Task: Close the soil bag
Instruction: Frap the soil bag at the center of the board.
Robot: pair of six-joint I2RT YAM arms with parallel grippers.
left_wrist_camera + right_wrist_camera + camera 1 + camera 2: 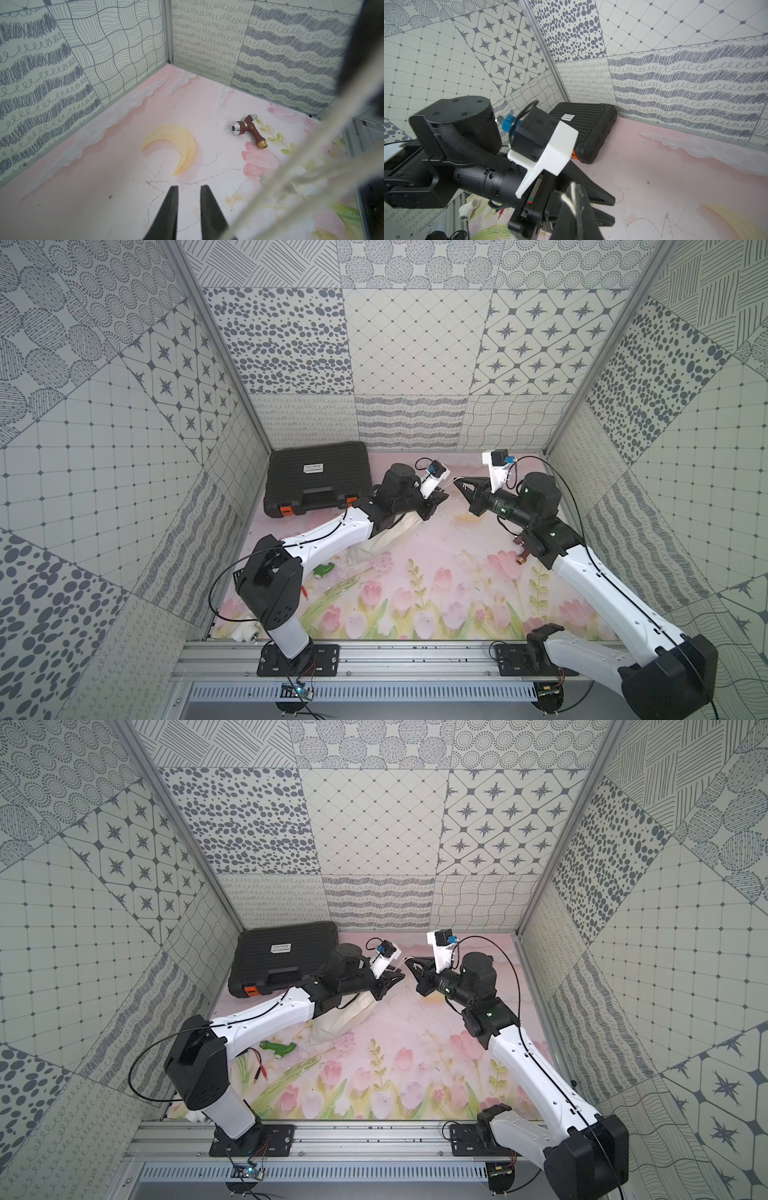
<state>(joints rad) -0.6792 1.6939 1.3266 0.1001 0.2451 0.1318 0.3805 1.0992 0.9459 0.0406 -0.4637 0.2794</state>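
While the scene is being taken in from above in both top views, the soil bag [395, 537] is being shown lying on the flowered tabletop [457, 543] just left of the frame's centre. It is being largely covered by the left arm. The black case [318, 475] is being shown beyond it, at the upper left of the tabletop. The left pincer [441, 498] and the right pincer [457, 483] are being held tip towards tip a little above centre, near each other but apart. A green plastic part [279, 1048] is being shown at the lower left of the bag.

In the left wrist view, the left pincer [189, 187] is being shown at the lower centre with its jaws narrow and nothing between them. Blurred cream cords [291, 176] are being stretched across the right of the frame, outside those jaws. A brown tap [250, 132] is being shown right of centre.

In the right wrist view, the right pincer [576, 193] is being shown at the lower centre, clamped on a pale cord [569, 200]. The black case [591, 124] is being shown at centre.
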